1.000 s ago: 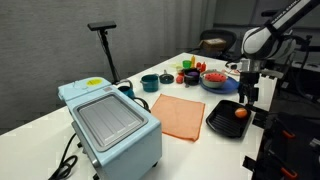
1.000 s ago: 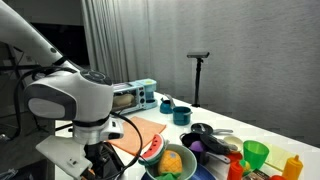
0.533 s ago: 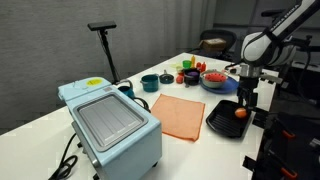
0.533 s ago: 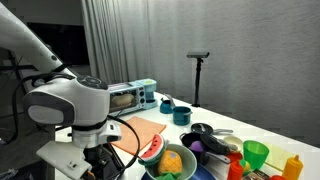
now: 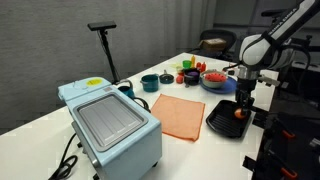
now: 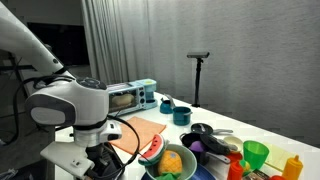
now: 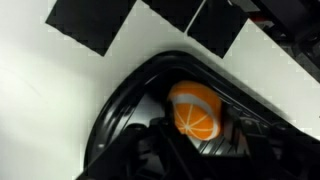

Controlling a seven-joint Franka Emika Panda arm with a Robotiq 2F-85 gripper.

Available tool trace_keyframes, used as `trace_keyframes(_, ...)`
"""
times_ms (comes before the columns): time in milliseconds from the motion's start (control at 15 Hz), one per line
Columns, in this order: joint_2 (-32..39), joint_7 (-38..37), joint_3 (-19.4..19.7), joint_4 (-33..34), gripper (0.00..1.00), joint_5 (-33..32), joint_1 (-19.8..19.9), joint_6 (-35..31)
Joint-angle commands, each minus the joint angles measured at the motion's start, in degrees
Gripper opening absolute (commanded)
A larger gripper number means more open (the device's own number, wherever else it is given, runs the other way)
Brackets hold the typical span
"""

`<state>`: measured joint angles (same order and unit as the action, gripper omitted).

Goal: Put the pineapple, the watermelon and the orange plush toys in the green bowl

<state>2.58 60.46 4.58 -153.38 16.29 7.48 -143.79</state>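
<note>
The orange (image 7: 193, 108), a small plush ball with white segment lines, lies in a black tray (image 7: 120, 120). My gripper (image 7: 195, 128) is lowered over it, with a dark finger close on each side. The dark tray behind hides whether the fingers press it. In an exterior view the gripper (image 5: 241, 107) reaches down into the tray (image 5: 222, 120) over the orange (image 5: 239, 112). The green bowl (image 5: 222, 86) stands behind the tray and holds the red watermelon (image 5: 213, 74). Another exterior view shows the watermelon (image 6: 152, 148) and the yellow-orange pineapple (image 6: 172, 160) together in the bowl.
A pale blue toaster oven (image 5: 110, 120) stands at the table's near end. An orange cloth (image 5: 180, 115) lies beside it. Two teal cups (image 5: 150, 83) and small toys sit farther back. A black stand (image 5: 105, 45) rises behind. A green cup (image 6: 255, 153) and bottles crowd the bowl.
The gripper has come down into the black tray around the orange, and its jaws have narrowed from wide open. The bowl and its toys have not moved.
</note>
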Motion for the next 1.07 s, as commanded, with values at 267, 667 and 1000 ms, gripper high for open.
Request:
trace_keyframes(267,-5.4,1.4,0.1,-0.7,0.03,1.0,-0.2,0.0)
trace_keyframes(667,-13.1,0.1,3.8,5.0,0.04,3.7,-0.5,4.8)
trace_keyframes(1000,-10.7,-5.0,7.4,14.8,0.04,5.2,-0.4,3.3)
